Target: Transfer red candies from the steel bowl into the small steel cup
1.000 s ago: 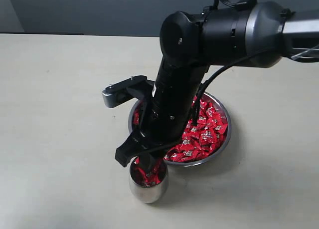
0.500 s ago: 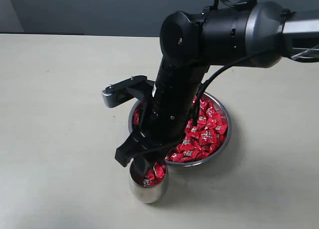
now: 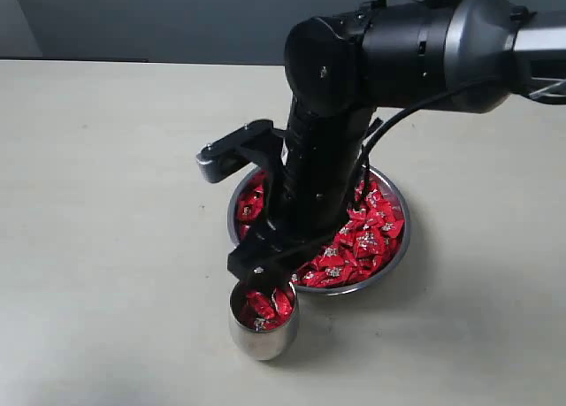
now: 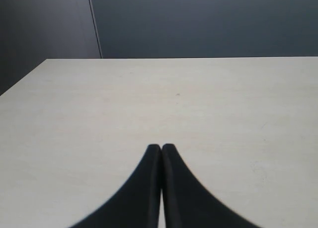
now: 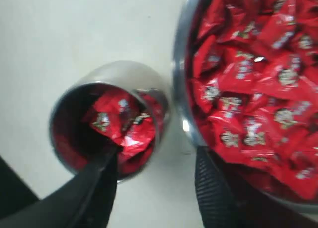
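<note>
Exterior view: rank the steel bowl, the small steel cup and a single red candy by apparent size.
1. steel bowl: largest, even with the right arm hiding part of it.
2. small steel cup: clearly narrower than the bowl.
3. single red candy: smallest by far; several fit inside the cup.

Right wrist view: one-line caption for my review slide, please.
Open right gripper above the small steel cup holding red candies, beside the candy-filled steel bowl.

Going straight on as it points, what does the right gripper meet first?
Probably the small steel cup: one of the fingers hangs over its rim, the other by the steel bowl. Depth is unclear.
</note>
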